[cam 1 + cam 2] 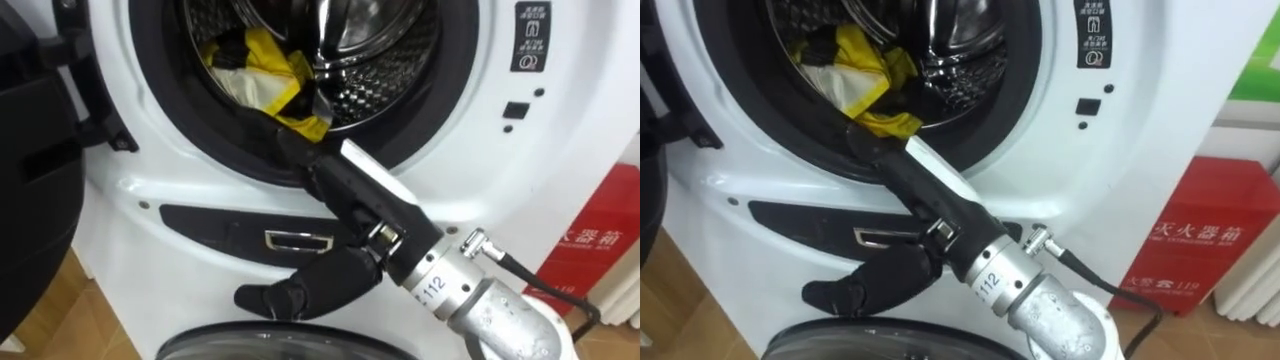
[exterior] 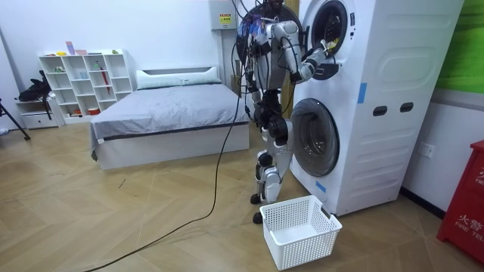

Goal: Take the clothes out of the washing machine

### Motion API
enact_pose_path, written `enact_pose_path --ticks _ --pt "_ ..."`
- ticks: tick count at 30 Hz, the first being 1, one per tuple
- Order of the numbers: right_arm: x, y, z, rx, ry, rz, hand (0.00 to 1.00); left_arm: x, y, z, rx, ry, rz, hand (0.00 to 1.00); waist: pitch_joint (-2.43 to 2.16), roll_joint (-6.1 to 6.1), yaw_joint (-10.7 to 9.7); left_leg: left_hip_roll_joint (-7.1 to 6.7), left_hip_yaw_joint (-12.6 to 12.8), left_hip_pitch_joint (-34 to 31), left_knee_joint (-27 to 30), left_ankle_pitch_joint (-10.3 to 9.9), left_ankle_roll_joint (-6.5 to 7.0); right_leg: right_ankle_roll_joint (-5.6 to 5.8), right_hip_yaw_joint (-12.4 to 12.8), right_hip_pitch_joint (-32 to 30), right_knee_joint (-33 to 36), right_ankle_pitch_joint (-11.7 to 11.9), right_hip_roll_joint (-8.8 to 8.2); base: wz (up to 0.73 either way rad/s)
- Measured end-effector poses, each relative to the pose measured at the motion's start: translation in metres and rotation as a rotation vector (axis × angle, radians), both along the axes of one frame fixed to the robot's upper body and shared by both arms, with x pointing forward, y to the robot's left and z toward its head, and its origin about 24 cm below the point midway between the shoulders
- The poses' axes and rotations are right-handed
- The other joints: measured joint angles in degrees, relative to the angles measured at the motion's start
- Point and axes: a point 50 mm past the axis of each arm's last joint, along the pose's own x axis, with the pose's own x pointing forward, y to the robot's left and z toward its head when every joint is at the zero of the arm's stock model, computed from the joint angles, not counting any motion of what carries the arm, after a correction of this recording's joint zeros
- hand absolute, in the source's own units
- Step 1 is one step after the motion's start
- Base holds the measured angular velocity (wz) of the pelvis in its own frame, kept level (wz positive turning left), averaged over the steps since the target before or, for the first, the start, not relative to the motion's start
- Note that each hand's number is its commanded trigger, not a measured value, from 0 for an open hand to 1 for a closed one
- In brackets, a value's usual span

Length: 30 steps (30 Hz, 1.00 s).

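Clothes (image 1: 255,70) lie at the drum's (image 1: 380,60) lower left edge. Right hand (image 1: 365,200) is laid over its lip, fingers (image 1: 880,155) straight, nothing held. They should be pushed deeper, then closed round the clothes.

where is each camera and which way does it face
Left eye view: on the robot's head, facing into the washing machine drum at the yellow cloth; right hand and forearm show.
Right eye view: beside it, same aim, same hand.
Room view: across the room, facing the whole standing robot, machine and basket.
Shared: right hand at the drum rim.
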Motion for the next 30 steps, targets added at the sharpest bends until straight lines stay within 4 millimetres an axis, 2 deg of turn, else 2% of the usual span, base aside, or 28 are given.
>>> enact_pose_path --ticks 6,9,13,15,20,23,25,30 --pt "-0.002 0.003 0.004 0.009 -0.016 0.008 0.00 0.002 0.000 0.000 -0.001 -0.004 -0.004 0.00 0.06 0.10 -0.3 -0.09 -0.1 0.1 0.0 -0.1 -0.04 -0.05 -0.4 0.1 -0.1 -0.2 -0.08 0.02" --pt "0.002 -0.003 0.008 0.008 -0.037 -0.027 0.00 0.000 0.000 0.000 -0.001 -0.002 -0.003 0.00 0.00 -0.18 -0.6 -0.25 -0.5 0.3 -0.1 -0.1 -0.01 0.00 -0.9 0.4 -0.1 -0.3 -0.22 0.08" --pt "0.010 -0.016 0.021 0.012 -0.101 -0.104 0.00 -0.006 0.004 0.000 0.003 0.004 0.033 0.00 0.53 -1.04 -0.4 -0.57 -0.7 0.6 -0.1 -0.2 0.14 0.33 -1.0 0.6 0.0 -0.8 -0.44 0.03" --pt "0.012 -0.021 0.026 0.016 -0.123 -0.131 0.00 -0.009 0.006 0.000 0.005 0.012 0.051 0.00 0.62 -1.37 -0.5 -0.66 -1.1 0.7 -0.1 -0.3 0.21 0.42 -1.1 0.8 -0.1 -0.9 -0.52 0.05" --pt "0.020 -0.031 0.045 0.033 -0.213 -0.224 0.00 -0.015 0.010 0.000 0.009 0.017 0.090 0.00 0.17 -2.30 -0.6 -0.91 -1.8 0.7 -0.1 -0.5 0.49 0.60 -2.1 1.2 -0.1 -1.0 -0.88 0.09" --pt "0.024 -0.034 0.055 0.025 -0.266 -0.269 0.00 -0.017 0.012 0.000 0.014 0.022 0.101 0.00 0.18 -2.30 -0.6 -1.10 -2.3 0.8 0.0 -0.5 0.60 0.68 -2.7 1.5 0.0 -1.0 -0.89 0.09" --pt "0.026 -0.038 0.059 0.037 -0.281 -0.296 0.00 -0.016 0.013 0.000 0.018 0.025 0.110 0.00 0.16 -2.33 -0.6 -1.63 -3.5 1.0 0.0 -0.6 0.72 0.93 -3.3 2.0 0.0 -1.2 -0.93 0.21" --pt "0.037 -0.039 0.073 0.017 -0.336 -0.338 0.00 -0.019 0.014 0.000 0.036 0.054 0.100 0.00 0.12 -2.53 -0.3 -1.63 -3.8 1.1 0.1 -0.6 0.76 0.95 -4.1 2.2 0.1 -1.2 -1.12 0.05"
